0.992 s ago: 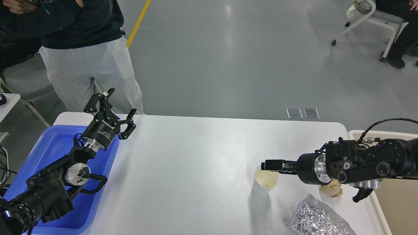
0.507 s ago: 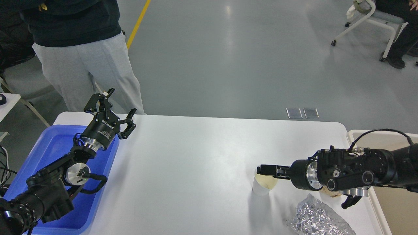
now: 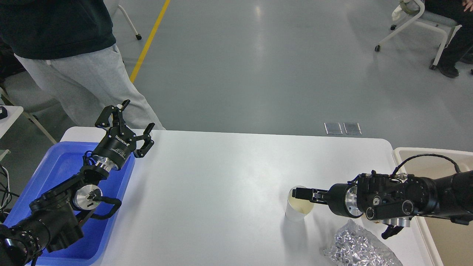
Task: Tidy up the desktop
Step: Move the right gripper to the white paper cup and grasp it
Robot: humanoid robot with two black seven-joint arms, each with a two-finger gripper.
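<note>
The white desktop (image 3: 221, 177) holds a white paper cup (image 3: 296, 211) standing upright at the front right, and a crumpled ball of silver foil (image 3: 358, 248) at the front right edge. My right gripper (image 3: 300, 193) comes in from the right and points steeply down at the cup's rim. It is seen edge-on, so I cannot tell its fingers apart or whether it grips the cup. My left gripper (image 3: 137, 115) is open and empty, held above the table's back left corner beside the blue tray (image 3: 55, 166).
A beige bin (image 3: 402, 153) stands off the table's right end, partly under my right arm. A person in grey trousers (image 3: 81, 85) stands behind the back left corner. A chair (image 3: 425, 22) is far back right.
My right gripper has come down and slightly towards me, to the cup's rim, and the arm now hides the crumpled brown paper. The person has stepped left. My left arm has not moved.
</note>
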